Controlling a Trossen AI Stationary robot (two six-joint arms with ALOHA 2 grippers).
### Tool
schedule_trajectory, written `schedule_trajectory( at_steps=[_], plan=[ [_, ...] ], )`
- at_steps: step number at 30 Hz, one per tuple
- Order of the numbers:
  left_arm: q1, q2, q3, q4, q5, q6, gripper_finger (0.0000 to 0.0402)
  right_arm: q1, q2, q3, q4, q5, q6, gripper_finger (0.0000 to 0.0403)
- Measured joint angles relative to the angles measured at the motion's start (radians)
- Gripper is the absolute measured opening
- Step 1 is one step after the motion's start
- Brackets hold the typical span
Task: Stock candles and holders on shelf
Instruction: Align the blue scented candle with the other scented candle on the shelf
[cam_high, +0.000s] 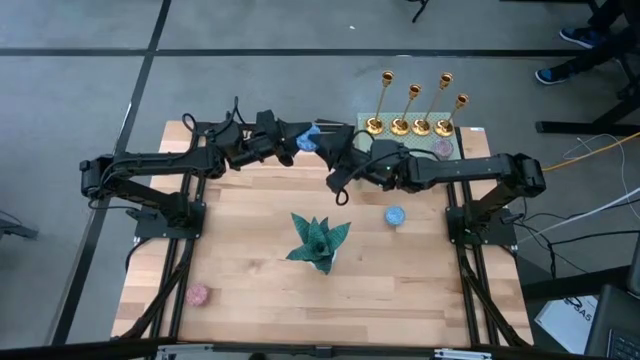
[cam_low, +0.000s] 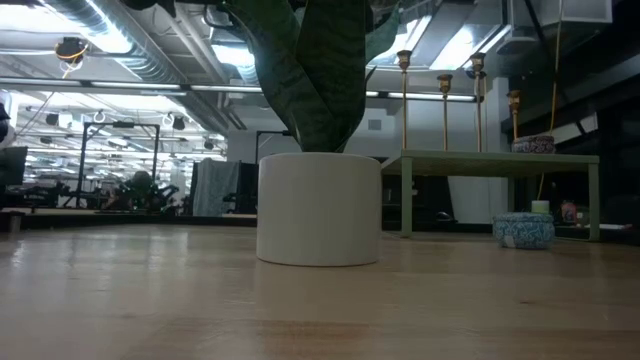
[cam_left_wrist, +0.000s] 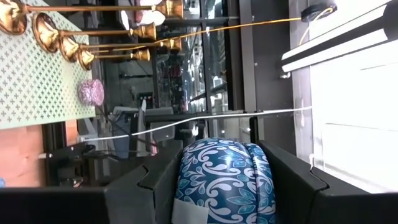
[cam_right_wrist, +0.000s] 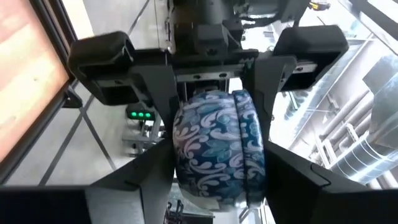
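A blue candle (cam_high: 308, 140) with a white leaf pattern is held in the air near the table's far edge, between my two grippers. My left gripper (cam_high: 299, 138) comes at it from the left and my right gripper (cam_high: 328, 155) from the right, both shut on it. Several gold holders (cam_high: 410, 125) stand on their bases on the pale green shelf (cam_high: 468, 140), beside a mauve candle (cam_high: 443, 148). A second blue candle (cam_high: 395, 215) and a pink candle (cam_high: 197, 295) lie on the table. My left gripper (cam_left_wrist: 217, 155) pinches the blue candle between its two fingers, on two opposite sides (cam_left_wrist: 186, 180). The fingers are about level and come from the table's left. The candle is clear of the table. My right gripper (cam_right_wrist: 217, 155) pinches the same candle on two opposite sides (cam_right_wrist: 180, 155) between its two fingers. It comes level from the table's right, facing the left gripper's fingers (cam_right_wrist: 165, 87). The candle fills the gap between the fingers.
A teal spiky plant ornament (cam_high: 318, 243) in a white pot (cam_low: 318, 210) stands mid-table, in front of both arms. The shelf top (cam_low: 500, 157) has bare room on its left part (cam_left_wrist: 37, 81). Dark arm frames run along both table sides.
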Motion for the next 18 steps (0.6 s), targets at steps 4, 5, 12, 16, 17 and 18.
schedule_trajectory(
  at_steps=[4, 5, 12, 16, 17, 18],
  plan=[
    [0.001, 0.0, 0.0, -0.004, -0.001, 0.0, 0.0185, -0.002, 0.0, 0.0, -0.003, -0.003, -0.005, 0.0201],
    [0.001, 0.0, 0.0, -0.008, -0.001, 0.0, 0.0185, -0.003, 0.0, 0.0, -0.007, -0.002, -0.007, 0.0193],
    [0.004, 0.0, 0.0, -0.011, 0.011, 0.04, 0.0193, -0.002, -0.001, 0.0, -0.019, 0.008, -0.017, 0.0172],
    [0.013, 0.0, 0.0, -0.006, 0.031, 0.152, 0.021, 0.008, -0.001, 0.0, -0.006, 0.02, 0.067, 0.017],
    [0.018, 0.0, 0.0, -0.005, 0.038, 0.171, 0.0215, 0.013, -0.001, 0.0, 0.0, 0.026, 0.093, 0.017],
    [0.023, 0.0, 0.0, -0.005, 0.046, 0.19, 0.0219, 0.019, -0.001, 0.0, 0.003, 0.038, 0.119, 0.017]
  ],
)
